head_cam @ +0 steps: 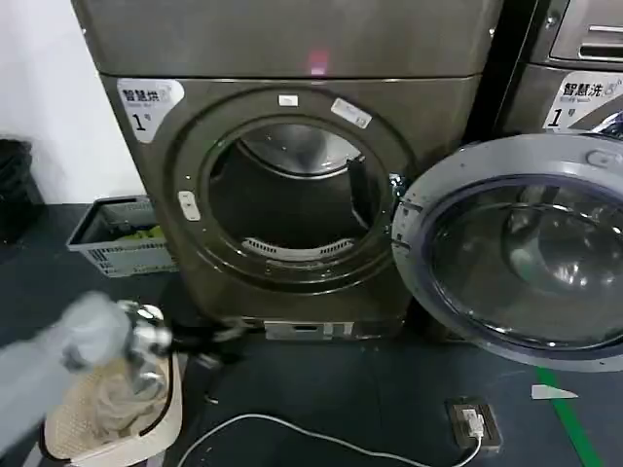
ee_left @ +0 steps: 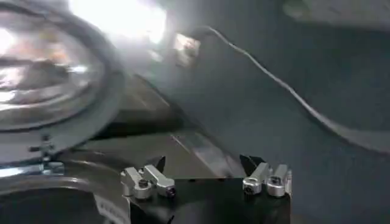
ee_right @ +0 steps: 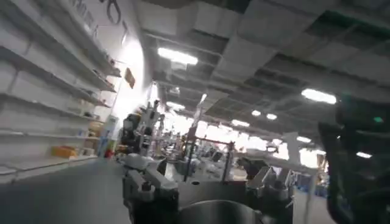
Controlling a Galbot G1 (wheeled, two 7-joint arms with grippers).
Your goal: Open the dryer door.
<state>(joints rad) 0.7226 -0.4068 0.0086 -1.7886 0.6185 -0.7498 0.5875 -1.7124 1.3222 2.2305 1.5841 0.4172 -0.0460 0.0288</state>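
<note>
Left gripper (head_cam: 209, 342): low by dryer (head_cam: 292, 195) base, fingers spread, nothing held
Door (head_cam: 516, 248): already swung fully open, well off toward right
Right gripper (ee_right: 207, 189): pointing at ceiling, fingers spread

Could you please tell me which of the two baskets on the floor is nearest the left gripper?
The cream basket directly beneath the left gripper; the grey basket stands farther back.

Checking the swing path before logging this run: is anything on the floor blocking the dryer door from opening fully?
Nothing visible blocks it. The dryer door already hangs wide open to the right of the drum opening; the power strip and white cable lie nearer the camera.
</note>
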